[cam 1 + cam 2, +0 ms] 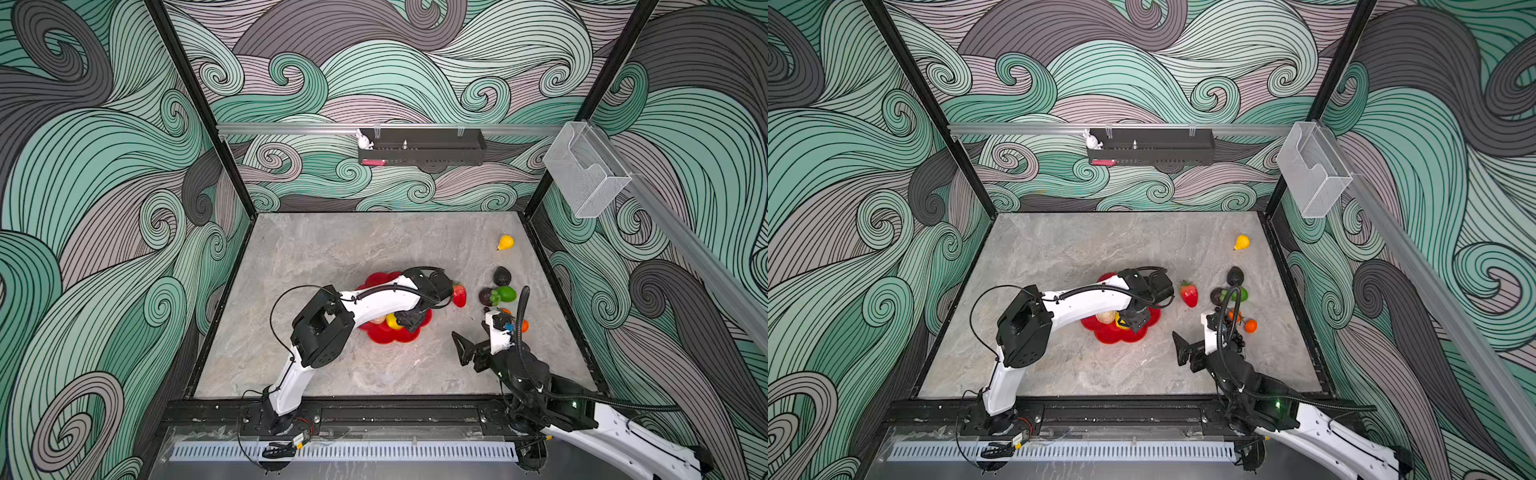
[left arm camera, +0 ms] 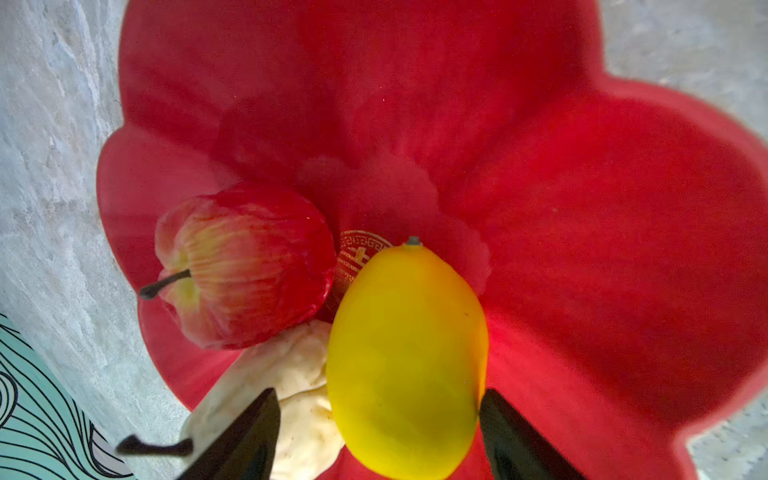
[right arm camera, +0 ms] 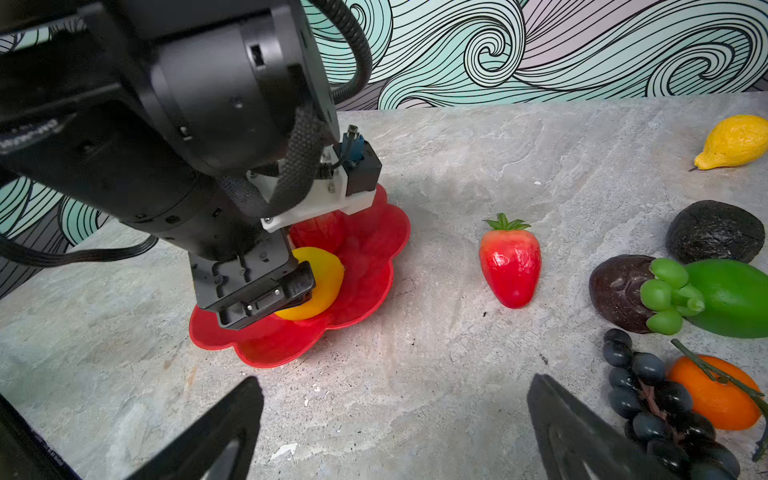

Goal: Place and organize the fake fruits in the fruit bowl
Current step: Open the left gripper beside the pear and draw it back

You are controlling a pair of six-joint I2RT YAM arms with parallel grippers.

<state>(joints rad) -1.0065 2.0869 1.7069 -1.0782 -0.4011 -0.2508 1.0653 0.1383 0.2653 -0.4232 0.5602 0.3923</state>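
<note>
Apple [image 2: 249, 266], pear [image 2: 291, 374] and a yellow fruit [image 2: 407, 361] lay in the bowl [image 2: 582, 208]; the left gripper [image 2: 378, 392] straddled that fruit, jaws loosed. The right gripper [image 3: 395, 378] hung spread and empty. Strawberry [image 3: 510, 266], avocado [image 3: 715, 230], grapes [image 3: 656, 395], orange [image 3: 715, 395], lemon [image 3: 733, 141] and others waited on the table [image 3: 415, 166].

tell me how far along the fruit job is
Done: red apple, beige pear and yellow lemon lie in the fruit bowl. In hand: nothing; the open left claw straddles the lemon, the right claw hangs open. Left on the table: strawberry, avocado, mangosteen, green fruit, grape bunch, oranges, bumpy yellow fruit.
</note>
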